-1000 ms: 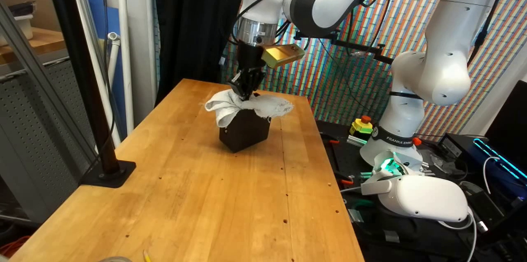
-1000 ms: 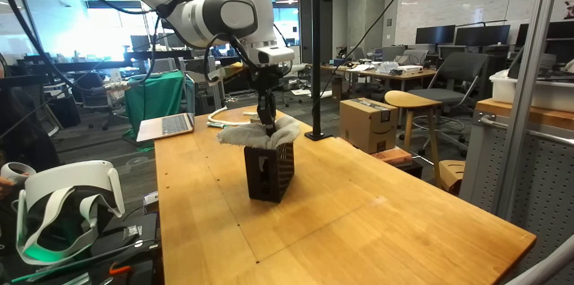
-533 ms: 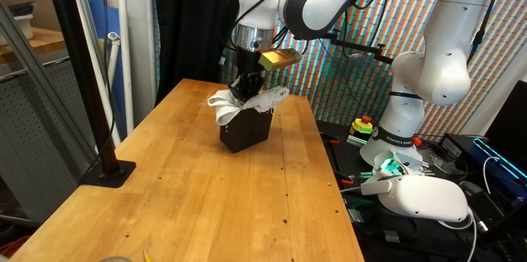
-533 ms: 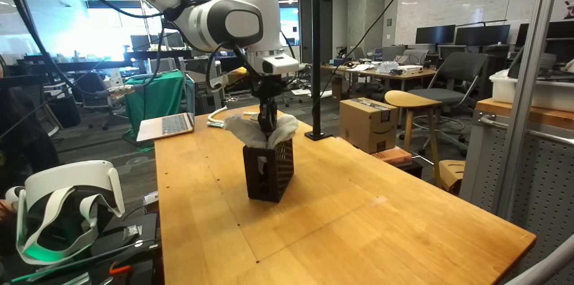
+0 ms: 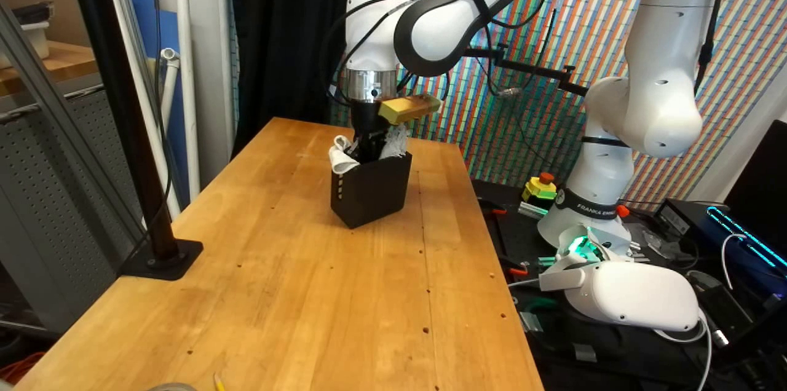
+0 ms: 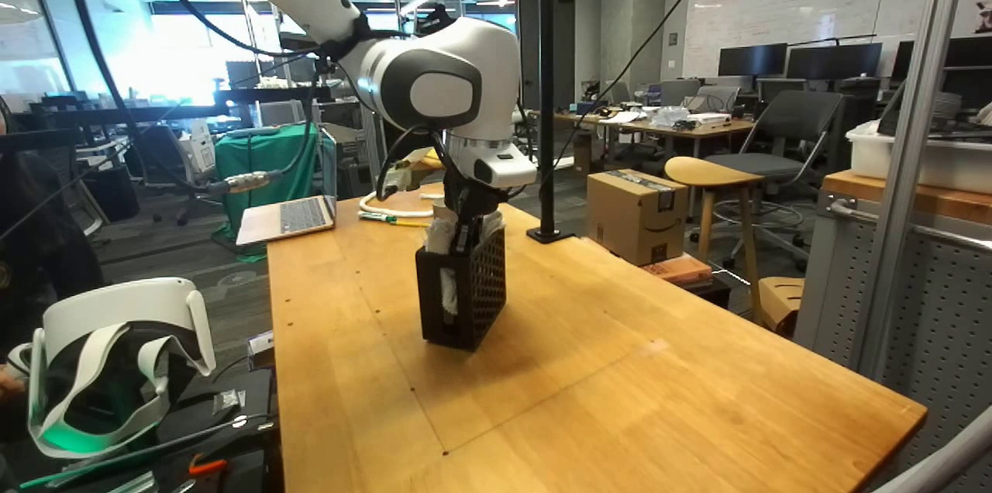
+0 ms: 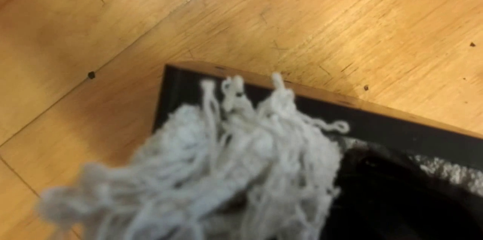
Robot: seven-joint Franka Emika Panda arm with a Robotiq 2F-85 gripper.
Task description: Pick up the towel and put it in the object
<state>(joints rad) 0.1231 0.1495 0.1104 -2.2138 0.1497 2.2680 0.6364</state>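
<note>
White towel (image 7: 211,164), looped threads (image 7: 282,98), wrist view only

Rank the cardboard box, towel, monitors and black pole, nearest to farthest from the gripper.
In an exterior view:
1. Towel, flanking the gripper.
2. Black pole, at the edge of the table.
3. Cardboard box, beyond it.
4. Monitors, farther back.

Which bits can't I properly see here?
Pincer: tips hidden by black box in both exterior views; grip unclear.
Towel: lower folds mostly behind box walls, same views.
Wrist view: right edge cuts off the box.
Grey rounded thing: cut by an exterior view's bottom edge.
</note>
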